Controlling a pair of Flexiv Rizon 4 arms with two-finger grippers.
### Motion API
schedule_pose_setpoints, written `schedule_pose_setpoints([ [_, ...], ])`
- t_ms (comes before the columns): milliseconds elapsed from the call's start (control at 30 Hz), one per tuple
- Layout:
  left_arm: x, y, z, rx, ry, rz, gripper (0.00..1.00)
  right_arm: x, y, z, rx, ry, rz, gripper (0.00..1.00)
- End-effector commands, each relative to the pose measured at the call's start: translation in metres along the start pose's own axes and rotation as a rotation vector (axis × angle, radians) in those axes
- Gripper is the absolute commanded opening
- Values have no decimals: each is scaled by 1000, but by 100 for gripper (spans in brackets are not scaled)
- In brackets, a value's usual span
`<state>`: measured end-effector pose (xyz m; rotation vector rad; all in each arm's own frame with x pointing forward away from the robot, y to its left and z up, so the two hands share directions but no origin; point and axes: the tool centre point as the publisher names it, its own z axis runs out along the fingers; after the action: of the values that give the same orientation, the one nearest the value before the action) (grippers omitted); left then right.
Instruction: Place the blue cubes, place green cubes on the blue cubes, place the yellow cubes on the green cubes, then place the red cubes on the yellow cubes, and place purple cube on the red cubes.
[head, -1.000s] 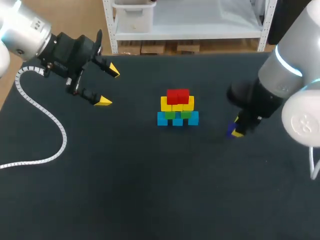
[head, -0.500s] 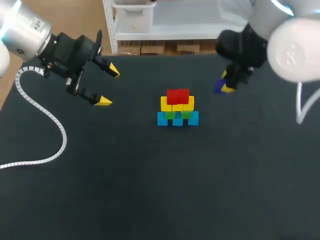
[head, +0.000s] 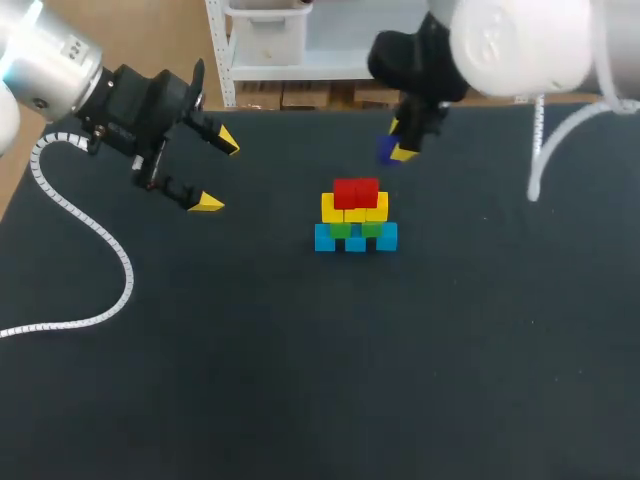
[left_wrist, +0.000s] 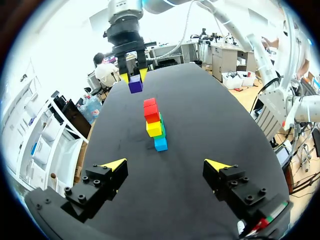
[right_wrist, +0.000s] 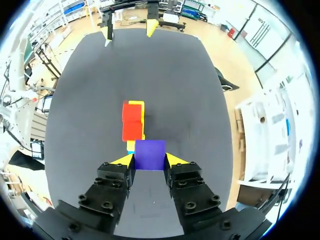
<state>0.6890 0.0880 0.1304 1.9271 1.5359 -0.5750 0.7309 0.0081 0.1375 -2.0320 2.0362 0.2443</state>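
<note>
Your right tool (left_wrist: 133, 76) is clamped on the purple cube (right_wrist: 149, 154) from two sides and holds it in the air, beyond the stack and a little to its right, well apart from the red cubes (head: 356, 192). Your left tool (head: 218, 172) hangs spread wide and empty at the far left.

The main risk is the landing spot. The two red cubes make a small top with a seam down the middle. If you come down off centre, the purple cube will likely rest on one red cube only and tilt or slide off.

The stack looks one cube deep, so it is a thin wall. A nudge from near or far could topple the whole of it.

The yellow tips flank the cube high on its sides. They do not reach below its underside, so they should not clip the red cubes or the yellow cubes (head: 354, 209) on the way down. Opening the fingers unevenly could drag the purple cube sideways and take the red pair with it.

The grip faces are flat and probably slick. A slight twist in the hold would then set the cube down askew.

All the cubes are plain, sharp-edged blocks with smooth faces in single colours. They seem hard and light. The green cubes (head: 352, 229) and blue cubes (head: 355, 238) sit flush below. The worktop (head: 300, 380) is dark and matte, perhaps cloth-covered, which should keep the base from sliding. The finger tips are wedge-shaped and look rigid.
</note>
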Motion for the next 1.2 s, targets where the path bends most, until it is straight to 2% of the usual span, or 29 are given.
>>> schedule_pose_setpoints([
  [33, 1, 0, 0, -2, -3, 3, 100, -16, -2, 1, -44, 21, -16, 0],
  [433, 1, 0, 0, -2, -3, 3, 100, -37, 13, 9, -29, 17, -38, 0],
  [1200, 1, 0, 0, -2, -3, 3, 100, -36, 31, 25, -60, 9, -11, 0],
])
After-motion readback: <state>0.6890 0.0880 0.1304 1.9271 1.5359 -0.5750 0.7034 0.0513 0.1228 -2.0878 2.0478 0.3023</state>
